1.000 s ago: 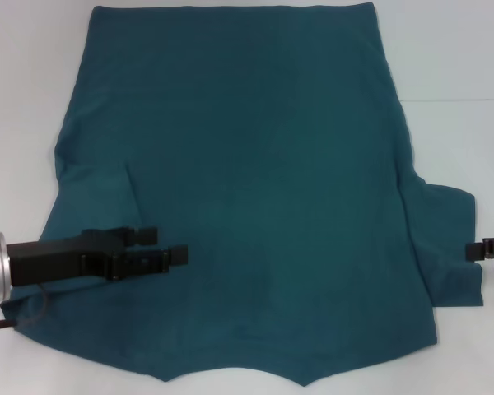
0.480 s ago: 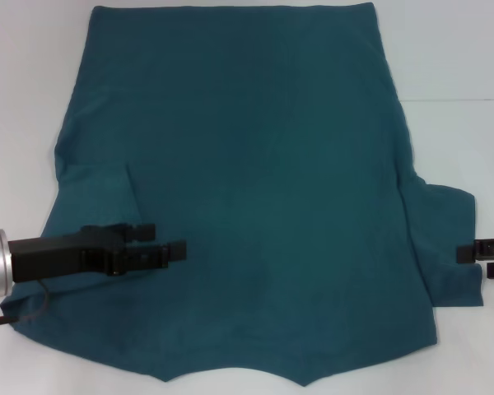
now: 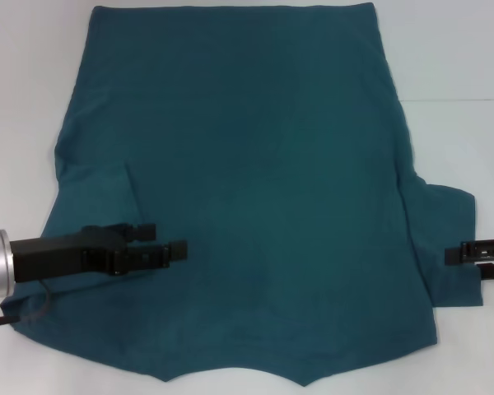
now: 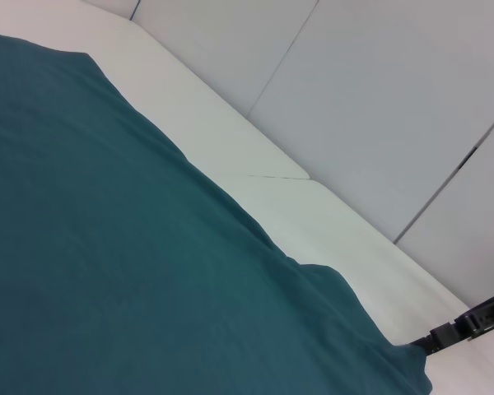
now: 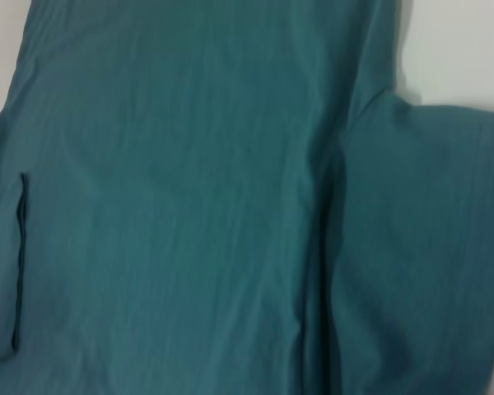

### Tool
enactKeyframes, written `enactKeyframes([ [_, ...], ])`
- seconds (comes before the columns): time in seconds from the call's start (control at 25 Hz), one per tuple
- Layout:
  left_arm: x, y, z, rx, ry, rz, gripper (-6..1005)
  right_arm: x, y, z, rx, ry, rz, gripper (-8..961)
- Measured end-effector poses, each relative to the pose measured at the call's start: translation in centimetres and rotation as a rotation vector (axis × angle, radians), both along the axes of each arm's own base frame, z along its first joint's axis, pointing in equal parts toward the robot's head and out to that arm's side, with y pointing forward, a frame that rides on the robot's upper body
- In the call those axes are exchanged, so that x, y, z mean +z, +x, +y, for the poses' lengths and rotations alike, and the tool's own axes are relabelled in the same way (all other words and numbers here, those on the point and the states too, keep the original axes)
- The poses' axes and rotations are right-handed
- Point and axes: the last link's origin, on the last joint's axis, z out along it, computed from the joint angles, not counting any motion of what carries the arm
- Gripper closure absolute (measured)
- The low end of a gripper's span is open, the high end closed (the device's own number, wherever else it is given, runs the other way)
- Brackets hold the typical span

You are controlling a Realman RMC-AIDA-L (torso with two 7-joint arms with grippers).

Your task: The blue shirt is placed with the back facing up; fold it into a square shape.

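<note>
Blue shirt (image 3: pixel 247 189) lies flat on the white tabletop (image 3: pixel 461 49), plain back side up, no lettering visible. Hem at the far edge, collar end nearest the robot. It covers most of the head view. L sleeve folded in over the body w/ a visible hem line (image 3: pixel 130 193); R sleeve (image 3: pixel 449 247) spread out on the tabletop.

Left gripper (image 3: pixel 170 242) reaches in from the left edge, over the shirt's near-left area, across the folded sleeve. Fingers (image 3: pixel 173 252) point toward shirt centre, wide open, nothing between them. They hover above the fabric.

Right gripper (image 3: pixel 455 254) comes in from the right edge, tips over the outer edge of the R sleeve. Mostly out of frame; can't tell how far apart its fingers are, but they're not gripping cloth. Left wrist view shows it (image 4: pixel 469 325) far off at the sleeve edge.

Right wrist view: shirt (image 5: pixel 189 197) fills the frame, side seam fold and sleeve visible, a bit of tabletop at the corner.
</note>
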Motion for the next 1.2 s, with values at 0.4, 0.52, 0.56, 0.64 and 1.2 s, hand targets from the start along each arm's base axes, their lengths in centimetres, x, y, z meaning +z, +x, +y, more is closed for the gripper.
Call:
enactKeyframes([
  [0.4, -0.1, 0.0, 0.0, 0.003, 0.004, 0.002, 51, 0.3, 0.2, -0.6, -0.024, -0.023, 0.016, 80],
  [0.52, -0.1, 0.0, 0.1, 0.007, 0.008, 0.003, 51, 0.3, 0.2, -0.6, -0.023, -0.026, 0.014, 82],
  [0.56, -0.1, 0.0, 0.1, 0.007, 0.008, 0.003, 52, 0.3, 0.2, -0.6, -0.023, -0.028, 0.013, 83],
  [0.64, -0.2, 0.0, 0.1, 0.007, 0.008, 0.003, 52, 0.3, 0.2, -0.6, -0.022, -0.030, 0.012, 85],
  [1.2, -0.2, 0.0, 0.1, 0.006, 0.008, 0.003, 56, -0.8, -0.7, 0.2, 0.012, -0.008, 0.021, 97],
])
